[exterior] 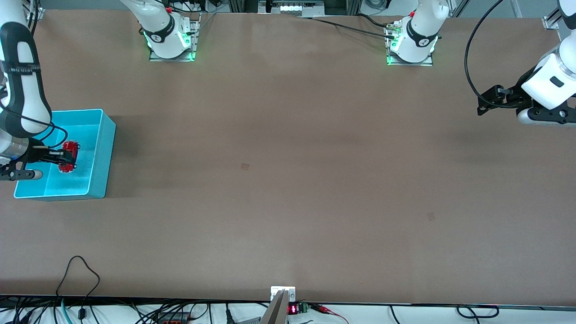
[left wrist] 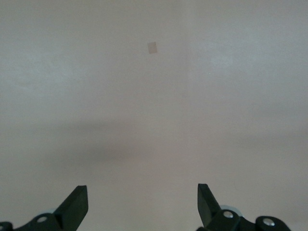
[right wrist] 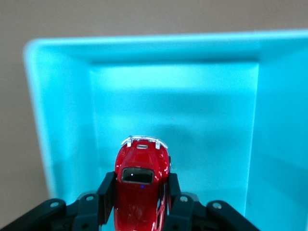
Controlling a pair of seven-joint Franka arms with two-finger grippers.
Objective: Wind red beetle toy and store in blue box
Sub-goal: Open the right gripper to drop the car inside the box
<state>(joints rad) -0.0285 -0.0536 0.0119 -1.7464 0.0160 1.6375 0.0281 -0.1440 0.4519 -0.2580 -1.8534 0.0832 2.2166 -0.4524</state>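
The red beetle toy (exterior: 69, 155) is over the blue box (exterior: 102, 148) at the right arm's end of the table. My right gripper (exterior: 66, 156) is shut on the toy, well above the box floor. In the right wrist view the toy (right wrist: 141, 185) sits between the two black fingers (right wrist: 107, 192), its silvery bumper pointing toward the box's wall (right wrist: 62, 120). The toy does not rest on the box floor. My left gripper (exterior: 488, 102) is open and empty, held above bare table at the left arm's end; its own view shows both fingertips (left wrist: 76, 204) wide apart.
Brown table surface (exterior: 288, 180) spreads between the arms. Two small paper-like patches lie on it, one near the middle (exterior: 245, 166) and one toward the left arm's end (exterior: 431, 216). Cables run along the table's near edge (exterior: 81, 274).
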